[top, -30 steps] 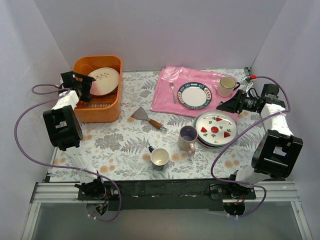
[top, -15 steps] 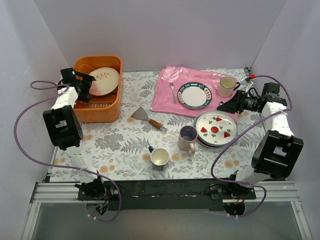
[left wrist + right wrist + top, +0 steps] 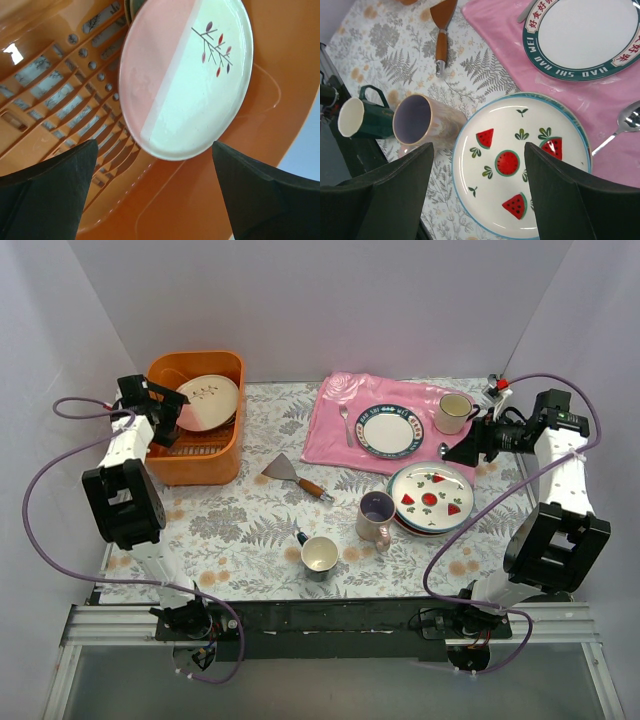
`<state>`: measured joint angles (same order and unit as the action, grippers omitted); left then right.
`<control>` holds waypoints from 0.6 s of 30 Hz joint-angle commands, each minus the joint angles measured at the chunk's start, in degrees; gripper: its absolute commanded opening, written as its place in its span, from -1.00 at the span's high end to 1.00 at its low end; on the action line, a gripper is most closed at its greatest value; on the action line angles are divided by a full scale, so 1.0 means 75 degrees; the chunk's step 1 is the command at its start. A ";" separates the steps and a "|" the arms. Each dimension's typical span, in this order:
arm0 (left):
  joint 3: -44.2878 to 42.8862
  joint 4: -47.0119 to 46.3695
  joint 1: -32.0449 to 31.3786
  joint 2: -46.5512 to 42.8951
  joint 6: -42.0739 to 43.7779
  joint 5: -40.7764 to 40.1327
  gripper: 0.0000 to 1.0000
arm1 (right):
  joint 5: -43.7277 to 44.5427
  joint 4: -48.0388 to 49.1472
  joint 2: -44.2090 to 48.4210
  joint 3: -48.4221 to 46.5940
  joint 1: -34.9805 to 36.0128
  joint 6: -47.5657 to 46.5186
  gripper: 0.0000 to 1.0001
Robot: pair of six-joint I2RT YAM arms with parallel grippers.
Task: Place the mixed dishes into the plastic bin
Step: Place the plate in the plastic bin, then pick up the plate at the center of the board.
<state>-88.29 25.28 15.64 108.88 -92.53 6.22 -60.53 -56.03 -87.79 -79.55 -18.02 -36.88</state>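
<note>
The orange plastic bin stands at the back left. A pink-and-cream plate with a twig motif leans inside it, also seen as the plate over the slotted base. My left gripper hovers open at the bin's left side, holding nothing; in the wrist view the gripper has nothing between its fingers. My right gripper is open above the watermelon plate, which tops a small stack. In the right wrist view that gripper is open over the plate. A lilac mug and a dark-green mug stand nearby.
On the pink cloth lie a blue-rimmed white plate, a spoon and a cream mug. A spatula lies mid-table. Walls enclose the left, back and right.
My left gripper opened a little wider and drew back slightly from the leaning plate. The right arm raised its wrist while its gripper stayed over the watermelon plate.
</note>
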 commanded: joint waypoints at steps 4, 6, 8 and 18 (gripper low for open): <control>0.0639 -0.0030 0.0071 -0.1427 0.0747 -0.0103 -0.96 | 0.0711 -0.1225 -0.0084 -0.0562 0.0012 -0.1714 -0.61; 0.0802 -0.0077 0.0071 -0.1637 0.0958 -0.0044 -0.96 | 0.0840 -0.1236 -0.0014 -0.0550 0.0082 -0.1972 -0.61; 0.0897 -0.0101 0.0059 -0.1895 0.1145 0.0084 -0.96 | 0.0899 -0.1260 0.0091 -0.0515 0.0129 -0.2287 -0.61; 0.1530 -0.0382 0.0059 -0.3185 0.1532 0.1044 -0.96 | 0.1028 -0.1658 0.0666 -0.0175 0.0457 -0.4456 -0.62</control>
<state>-78.06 24.34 15.90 90.35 -83.59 9.82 -52.71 -66.15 -86.39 -81.14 -15.09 -61.21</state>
